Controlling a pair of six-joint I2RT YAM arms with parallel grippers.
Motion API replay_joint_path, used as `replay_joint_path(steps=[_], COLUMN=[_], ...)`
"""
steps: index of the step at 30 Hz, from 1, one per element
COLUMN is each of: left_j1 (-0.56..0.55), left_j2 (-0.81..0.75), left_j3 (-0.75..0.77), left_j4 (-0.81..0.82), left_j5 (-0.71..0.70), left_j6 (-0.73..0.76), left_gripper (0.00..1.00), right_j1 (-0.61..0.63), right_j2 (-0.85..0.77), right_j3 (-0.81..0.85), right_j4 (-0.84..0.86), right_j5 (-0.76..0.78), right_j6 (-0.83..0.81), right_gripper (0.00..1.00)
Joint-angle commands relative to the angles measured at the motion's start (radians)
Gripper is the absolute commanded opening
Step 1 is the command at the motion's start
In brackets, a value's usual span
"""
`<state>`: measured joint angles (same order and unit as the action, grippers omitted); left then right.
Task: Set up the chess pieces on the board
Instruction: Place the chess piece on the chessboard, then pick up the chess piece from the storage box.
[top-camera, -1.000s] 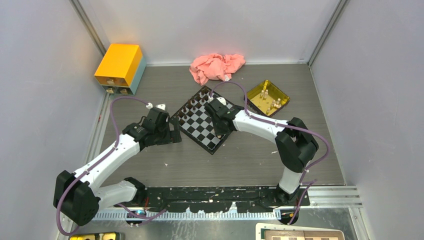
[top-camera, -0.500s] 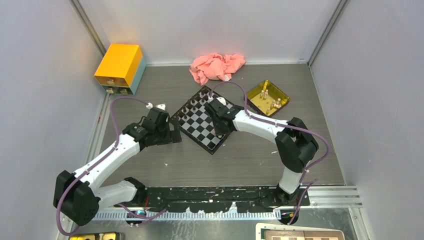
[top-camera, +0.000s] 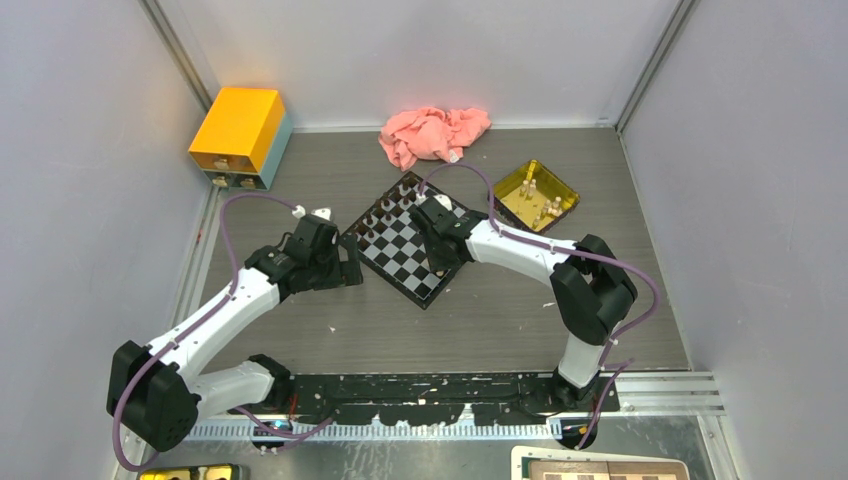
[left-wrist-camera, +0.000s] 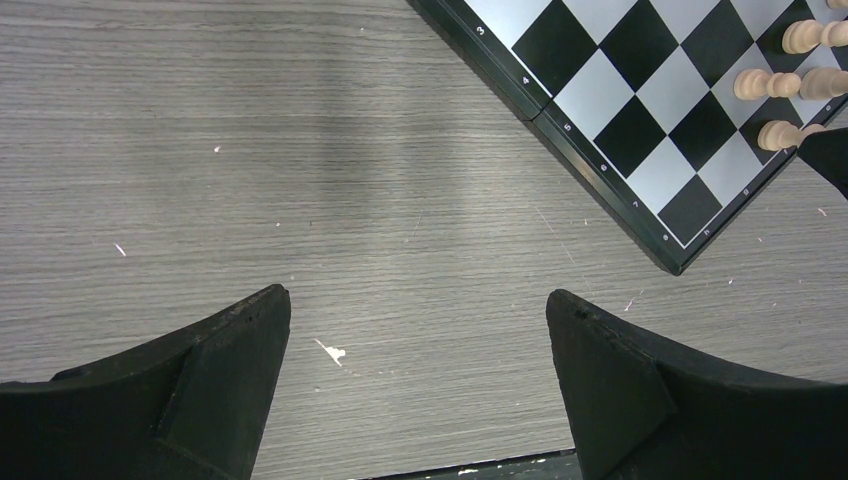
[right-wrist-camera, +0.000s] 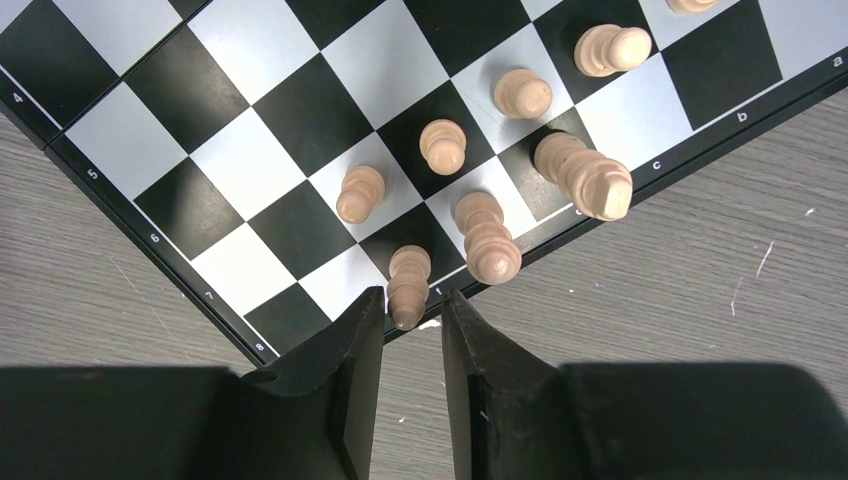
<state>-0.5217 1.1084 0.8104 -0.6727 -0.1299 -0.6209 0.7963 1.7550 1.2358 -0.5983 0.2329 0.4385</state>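
Note:
The board with black and pale grey checks lies turned on the table. Dark brown pieces stand along its far left edge. In the right wrist view, several pale pieces stand near the board's near corner. My right gripper is narrowly open around the head of one upright pale piece, with a gap beside it. My left gripper is wide open and empty over bare table, left of the board. Pale pieces show there too.
A yellow see-through tray at the back right holds several pale pieces. A pink cloth lies at the back. An orange box stands at the back left. Grey walls close in the sides.

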Motion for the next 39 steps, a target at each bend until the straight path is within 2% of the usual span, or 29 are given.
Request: replay_joint_path(steps=[1, 15, 21, 28, 33, 39], left_j1=[-0.004, -0.004, -0.004, -0.004, -0.004, -0.004], left_j2=[-0.012, -0.011, -0.007, -0.005, 0.002, 0.019], left_j3=[0.004, 0.001, 0.008, 0.013, 0.018, 0.033], left_j4=[0.036, 0.044, 0.045, 0.045, 0.041, 0.029], left_j5=[0.007, 0.003, -0.003, -0.011, -0.021, -0.035], left_j6=[0.003, 0.004, 0.006, 0.002, -0.003, -0.01], left_gripper=[1.0, 1.0, 1.0, 1.0, 1.0, 1.0], right_j1=[-0.003, -0.004, -0.029, -0.241, -0.402, -0.528], right_j2=[-0.028, -0.089, -0.141, -0.122, -0.041, 0.097], right_j3=[0.035, 0.094, 0.181, 0.266, 0.342, 0.433], right_j4=[0.02, -0.012, -0.05, -0.059, -0.056, -0.047], right_j5=[-0.015, -0.008, 0.108, 0.142, 0.119, 0.113], right_j6=[-0.017, -0.017, -0.033, -0.056, -0.065, -0.079], right_gripper=[0.34, 0.34, 0.37, 0.45, 0.48, 0.54])
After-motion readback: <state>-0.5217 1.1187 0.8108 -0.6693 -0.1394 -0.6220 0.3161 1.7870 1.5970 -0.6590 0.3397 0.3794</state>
